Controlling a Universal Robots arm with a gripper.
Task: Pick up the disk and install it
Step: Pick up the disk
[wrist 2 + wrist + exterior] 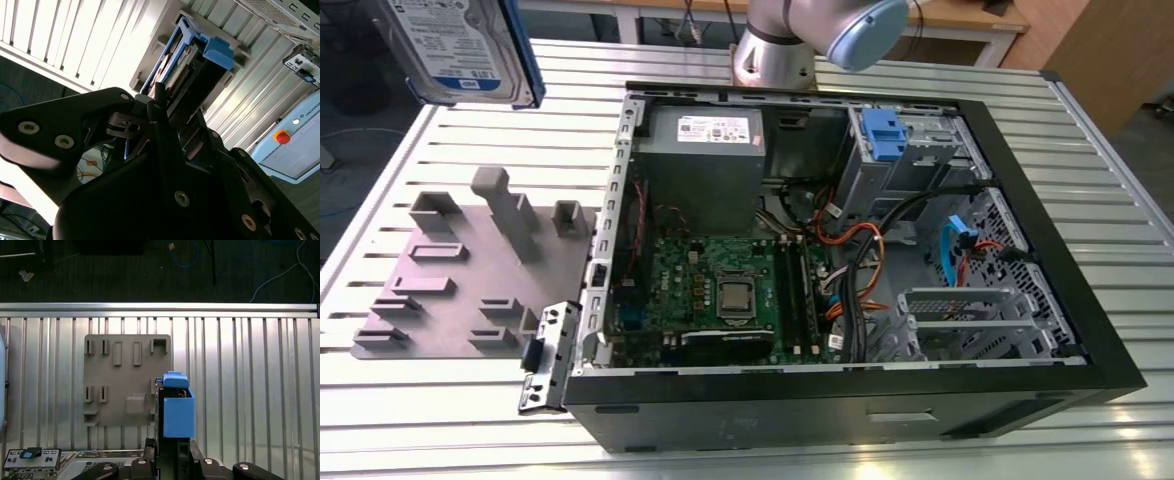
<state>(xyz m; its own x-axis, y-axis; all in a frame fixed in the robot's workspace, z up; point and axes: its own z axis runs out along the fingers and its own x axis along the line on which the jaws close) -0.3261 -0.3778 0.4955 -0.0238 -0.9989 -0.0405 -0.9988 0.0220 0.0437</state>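
Observation:
The disk (460, 50), a silver drive with a blue-and-white label in a blue carrier, hangs high over the table's far corner at the exterior view's left. In both wrist views my gripper (172, 447) is shut on it. In the first wrist view the blue carrier (178, 410) stands on edge between the dark fingers, above the grey holder plate (127, 380). The second wrist view shows the disk (200, 55) sticking out past the black fingers (150, 115).
An open computer case (1067, 250) lies on the slatted metal table (480, 420), with a grey power-supply box (700, 150), a motherboard (720, 290), cables and a blue bracket (881, 135) in the drive bay. The grey holder plate (454, 290) lies beside the case.

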